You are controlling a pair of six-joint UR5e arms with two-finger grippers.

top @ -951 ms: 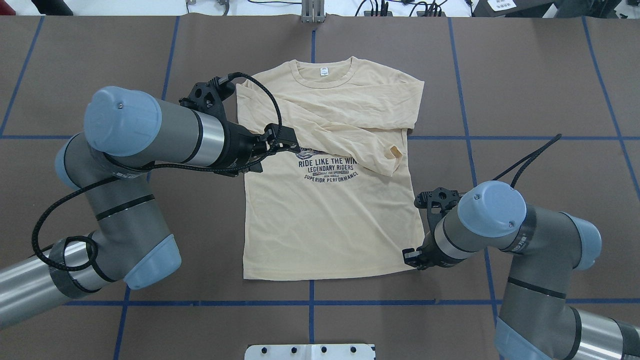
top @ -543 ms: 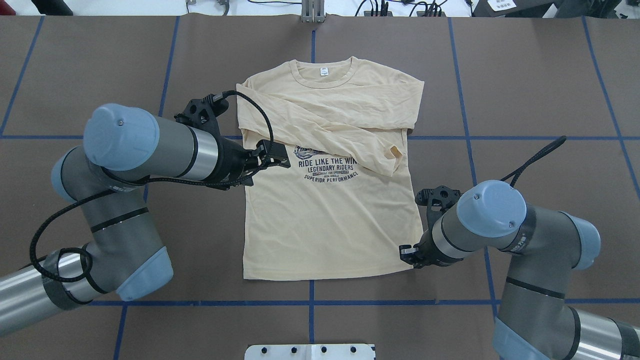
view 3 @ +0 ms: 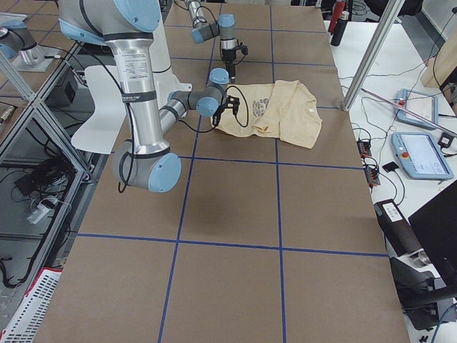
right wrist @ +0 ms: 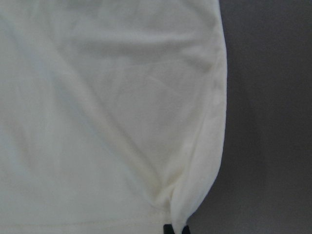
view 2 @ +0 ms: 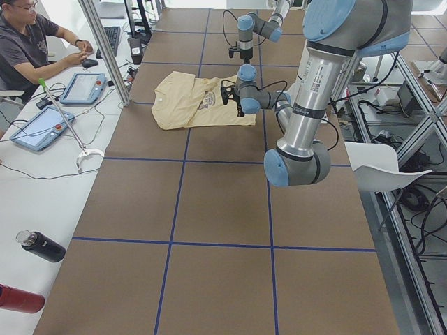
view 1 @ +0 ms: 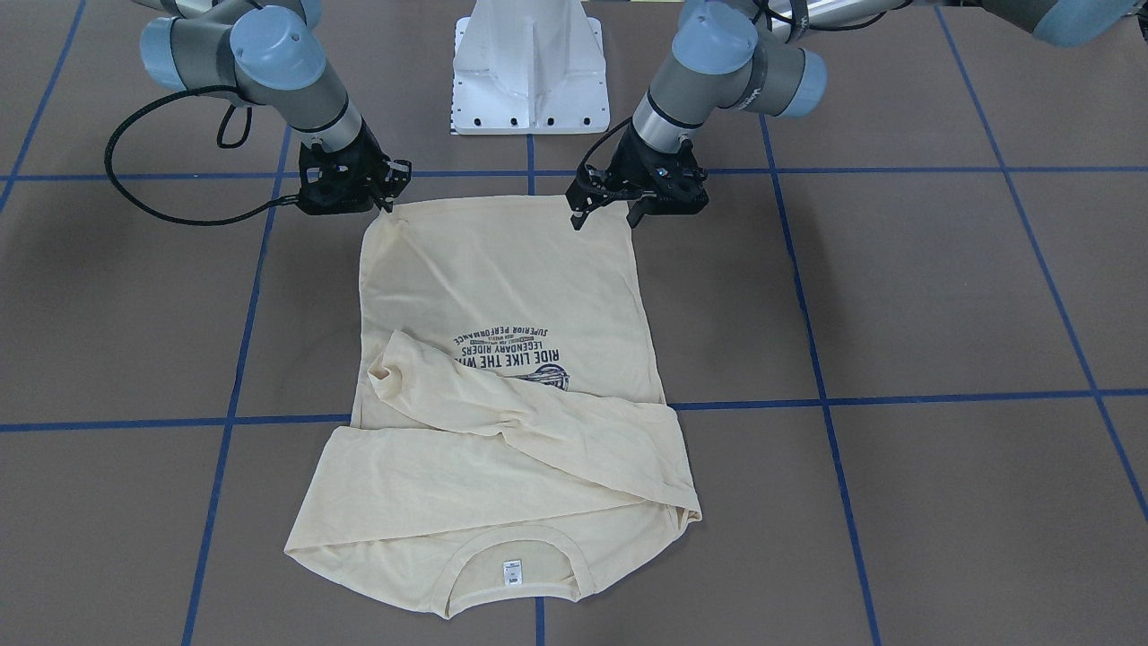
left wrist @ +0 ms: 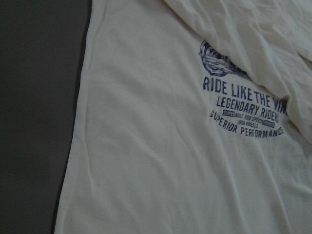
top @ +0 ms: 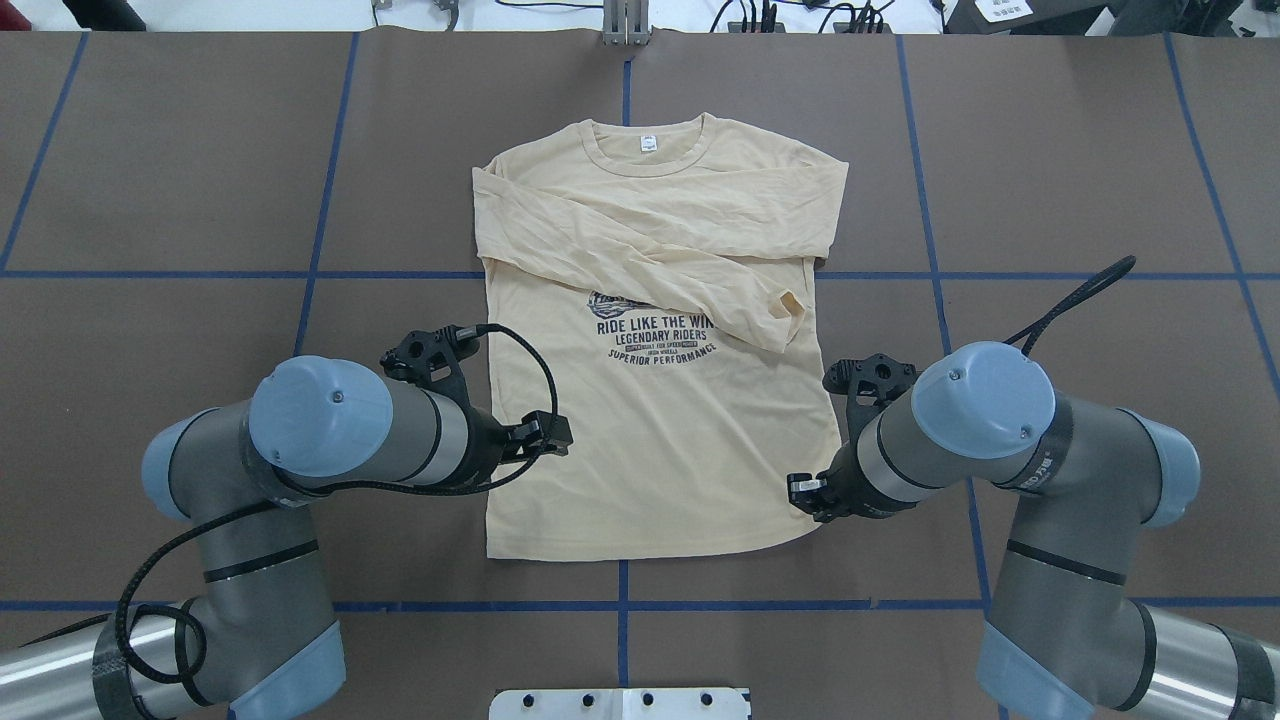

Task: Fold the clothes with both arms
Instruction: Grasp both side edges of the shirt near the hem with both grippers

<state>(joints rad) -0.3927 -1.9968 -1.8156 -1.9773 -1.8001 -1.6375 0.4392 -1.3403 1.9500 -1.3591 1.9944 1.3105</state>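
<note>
Cream shirt (left wrist: 161, 161) with navy print (left wrist: 243, 107) lies on dark table (left wrist: 39, 122).

Cream-yellow shirt (top: 650, 450) with navy print (top: 655, 335); brown table (top: 1080, 150) crossed by blue lines (top: 1050, 275); grey arms (top: 435, 450) with light-blue caps (top: 320, 415).

Brown table (top: 1100, 150), gridded with blue tape lines (top: 150, 272), beneath the left gripper (top: 555, 438) and right gripper (top: 800, 490). White pedestal (view 1: 529, 72) behind, between them. Far ahead, at a white desk (view 2: 28, 181): seated person (view 2: 31, 42), two tablets (view 2: 84, 87), keyboard (view 2: 112, 38). Well out on the left gripper's side: black bottle (view 2: 42, 246), red bottle (view 2: 17, 299).

Left gripper (top: 550, 437) moved down along the shirt (top: 650, 450).
</note>
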